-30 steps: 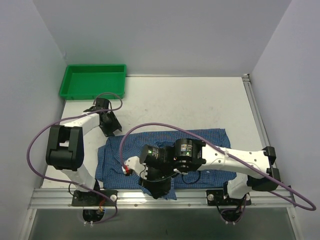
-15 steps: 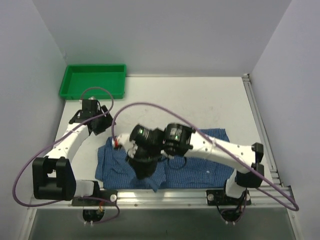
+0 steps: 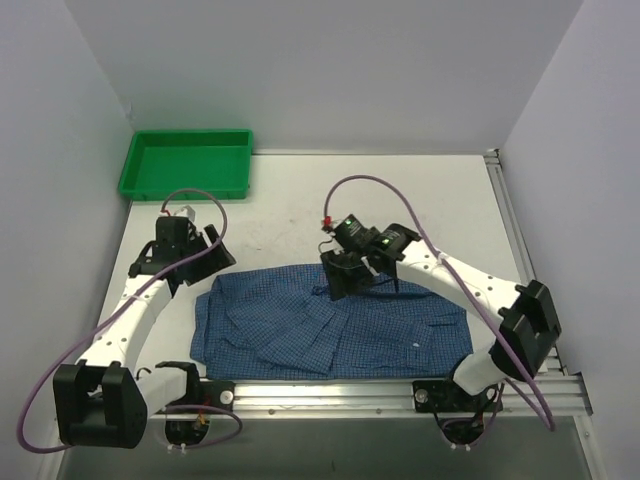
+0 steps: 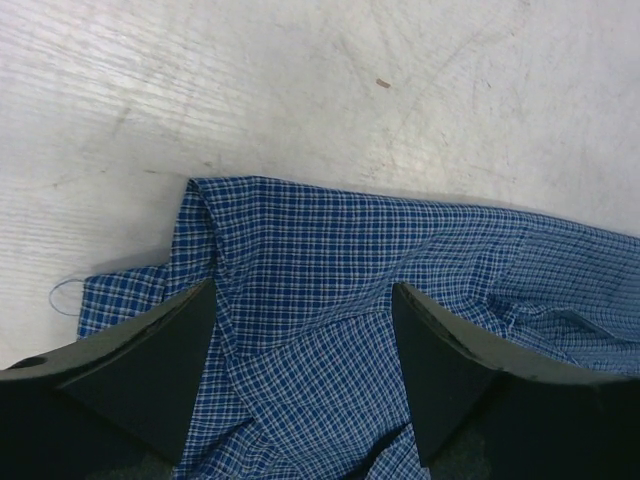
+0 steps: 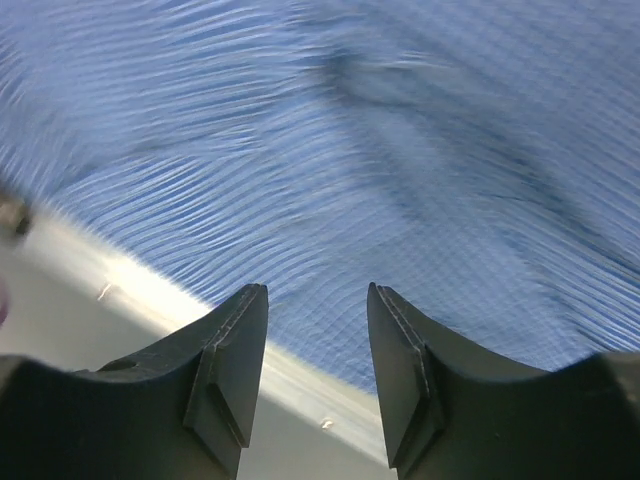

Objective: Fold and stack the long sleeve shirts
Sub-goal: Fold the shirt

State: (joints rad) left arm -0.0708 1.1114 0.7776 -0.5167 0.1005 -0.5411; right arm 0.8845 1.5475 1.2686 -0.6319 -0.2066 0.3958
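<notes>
shirt [image 3: 330, 320] flat on table [image 3: 420, 200] near front edge; tray [image 3: 185, 160] at far left corner, well apart.

Robot lab cell, white partitions [image 3: 300, 70], railed table [image 3: 420, 195]

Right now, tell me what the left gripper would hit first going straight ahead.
Probably the blue checked shirt: its edge lies just ahead of the open left gripper, though depth is unclear.

I count one long sleeve shirt [image 3: 330, 325], one green tray [image 3: 185, 160] and one table [image 3: 400, 200]. The end effectors are two — the left end effector [image 3: 205, 255] and the right end effector [image 3: 350, 280].
</notes>
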